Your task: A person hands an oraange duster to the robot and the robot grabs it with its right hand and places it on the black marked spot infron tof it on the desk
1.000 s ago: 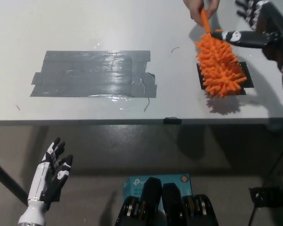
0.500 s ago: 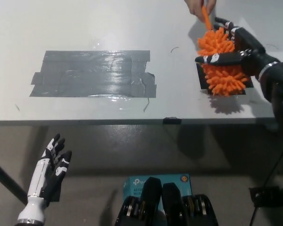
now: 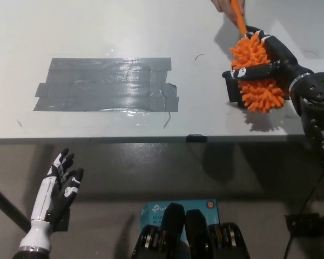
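Note:
The fluffy orange duster [image 3: 259,89] hangs over the black marked spot [image 3: 231,90] at the desk's right side. My black right hand [image 3: 270,59] wraps round the duster's head, thumb across its front and fingers over its back. A person's hand [image 3: 225,4] at the top edge still holds the orange handle [image 3: 238,19]. Most of the black spot is hidden under the duster. My white left hand [image 3: 58,190] rests open at the lower left, below the desk's edge.
A wide patch of grey tape [image 3: 108,84] covers the middle-left of the white desk [image 3: 70,27]. The desk's front edge [image 3: 151,139] runs across the picture. A blue box [image 3: 156,209] lies on the floor below.
My right hand came in from the far right and closed round the duster's head. The duster has shifted slightly right and up. The left hand barely moved.

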You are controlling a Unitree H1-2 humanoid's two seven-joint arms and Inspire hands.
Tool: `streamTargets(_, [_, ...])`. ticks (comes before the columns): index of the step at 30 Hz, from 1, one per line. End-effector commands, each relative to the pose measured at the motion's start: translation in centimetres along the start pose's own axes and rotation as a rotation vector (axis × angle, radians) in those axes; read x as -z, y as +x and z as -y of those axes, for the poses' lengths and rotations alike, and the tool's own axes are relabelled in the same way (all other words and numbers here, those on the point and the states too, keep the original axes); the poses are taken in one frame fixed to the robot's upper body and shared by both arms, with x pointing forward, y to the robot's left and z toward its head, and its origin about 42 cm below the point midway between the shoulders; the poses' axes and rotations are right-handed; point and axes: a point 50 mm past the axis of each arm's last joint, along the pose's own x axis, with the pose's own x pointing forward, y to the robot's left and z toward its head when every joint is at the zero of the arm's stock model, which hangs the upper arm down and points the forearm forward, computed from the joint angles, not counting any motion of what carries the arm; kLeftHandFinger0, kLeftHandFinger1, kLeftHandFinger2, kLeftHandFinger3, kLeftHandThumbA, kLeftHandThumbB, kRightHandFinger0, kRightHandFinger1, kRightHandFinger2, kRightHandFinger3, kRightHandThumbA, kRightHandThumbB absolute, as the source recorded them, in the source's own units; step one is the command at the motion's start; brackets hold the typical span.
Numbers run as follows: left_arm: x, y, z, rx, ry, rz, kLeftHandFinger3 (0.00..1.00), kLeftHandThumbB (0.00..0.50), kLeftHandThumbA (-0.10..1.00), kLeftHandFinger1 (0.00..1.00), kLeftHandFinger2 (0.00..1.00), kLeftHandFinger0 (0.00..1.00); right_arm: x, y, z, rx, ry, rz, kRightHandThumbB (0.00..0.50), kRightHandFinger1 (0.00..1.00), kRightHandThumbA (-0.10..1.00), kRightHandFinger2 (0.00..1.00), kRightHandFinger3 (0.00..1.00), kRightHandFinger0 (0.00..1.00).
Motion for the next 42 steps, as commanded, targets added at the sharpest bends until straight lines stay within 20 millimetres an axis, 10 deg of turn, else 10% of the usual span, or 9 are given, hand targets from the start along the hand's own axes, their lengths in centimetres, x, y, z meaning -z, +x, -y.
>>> streamTargets(1, [-1.2,0.8,-0.9,-0.009,0.036,0.052,1.0,0.114,0.73,1.0,1.0,0.95,-3.2,1.1,0.2,-0.008,0.031,0.043,0.407,1.0,1.0,1.0,1.0,1.0])
streamTargets(4, [-1.3,0.9,-0.9,-0.011,0.042,0.06,1.0,0.109,0.74,1.0,1.0,0.95,-2.8,1.6,0.2,-0.027,0.025,0.012,0.417,1.0,1.0,1.0,1.0,1.0])
streamTargets(5, [-1.3,0.9,-1.0,-0.012,0.042,0.059,1.0,0.116,0.74,1.0,1.0,0.95,-2.4,2.2,0.1,-0.009,-0.001,-0.024,0.296,1.0,0.67,1.0,1.0,1.0])
streamTargets(8, [-1.3,0.9,-1.0,-0.012,0.047,0.056,1.0,0.122,0.76,1.0,1.0,0.96,-1.5,2.4,0.1,-0.011,-0.112,-0.068,0.285,0.14,0.03,0.37,0.99,0.07])
streamTargets(9, [-1.3,0.9,-1.0,-0.012,0.051,0.057,1.0,0.114,0.76,1.0,1.0,0.95,-1.2,2.3,0.0,-0.006,-0.149,-0.077,0.307,0.03,-0.07,0.25,0.58,0.01])
streamTargets(11, [-1.3,1.2,-1.1,-0.013,0.04,0.063,1.0,0.105,0.76,1.0,1.0,0.95,-0.2,2.4,-0.3,0.015,-0.202,-0.106,0.254,0.15,-0.1,0.5,0.32,0.0])
streamTargets(14, [-1.4,1.2,-1.1,-0.013,0.039,0.062,1.0,0.106,0.75,1.0,1.0,0.94,0.5,2.4,-0.4,0.017,-0.189,-0.118,0.207,0.36,-0.1,0.8,0.7,0.0])
streamTargets(30, [-1.4,1.4,-1.3,-0.009,0.028,0.065,1.0,0.066,0.72,1.0,1.0,0.94,2.3,2.1,1.0,0.027,0.022,-0.134,0.214,0.54,-0.1,0.92,1.0,0.0])
streamTargets(42, [-1.7,1.9,-1.4,-0.008,0.04,0.071,1.0,0.048,0.71,1.0,1.0,0.92,-5.3,-3.3,4.7,-0.029,0.051,0.226,0.151,0.55,-0.1,0.89,1.0,0.0])
